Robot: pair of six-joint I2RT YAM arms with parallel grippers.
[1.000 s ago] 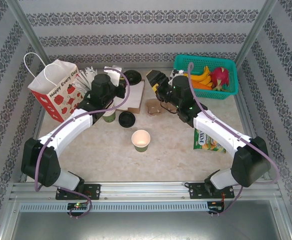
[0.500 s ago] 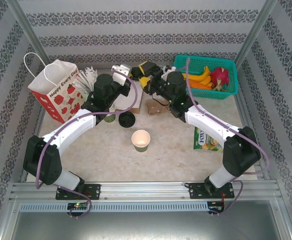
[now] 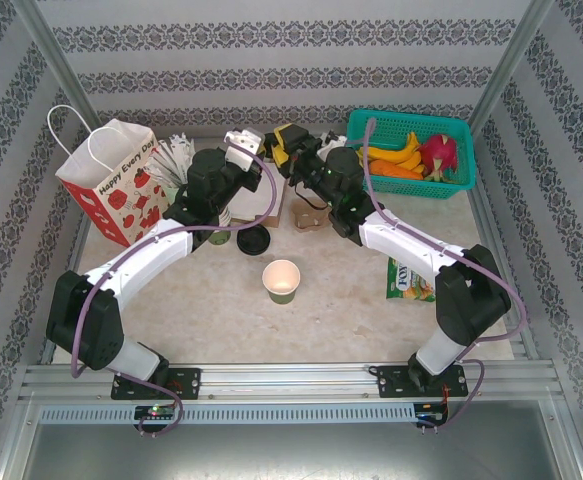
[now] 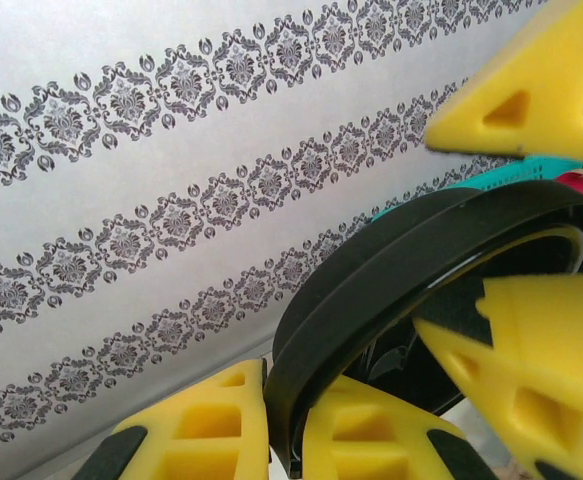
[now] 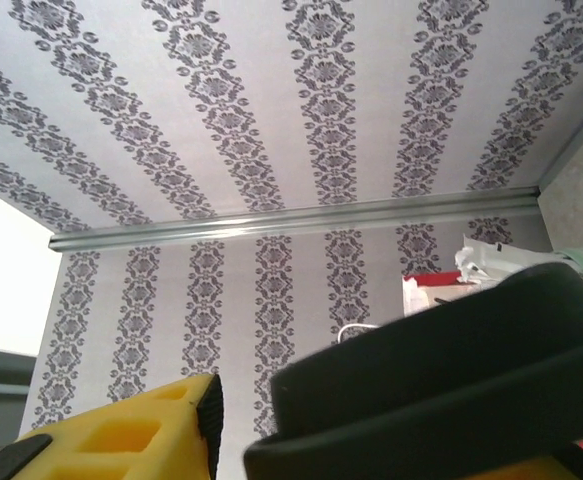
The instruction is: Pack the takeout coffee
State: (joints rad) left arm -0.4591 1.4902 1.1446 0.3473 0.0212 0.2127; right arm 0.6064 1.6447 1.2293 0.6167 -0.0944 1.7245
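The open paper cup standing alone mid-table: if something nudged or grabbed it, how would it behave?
The cup looks empty, its cream inside showing, so it is probably light and would slide or tip at a nudge. With its rim uncovered, the thin paper wall would likely squash under a firm squeeze.

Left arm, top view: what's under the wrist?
Beneath the left arm, a dark green cup pokes out; the arm covers its top, so lid or no lid can't be told.
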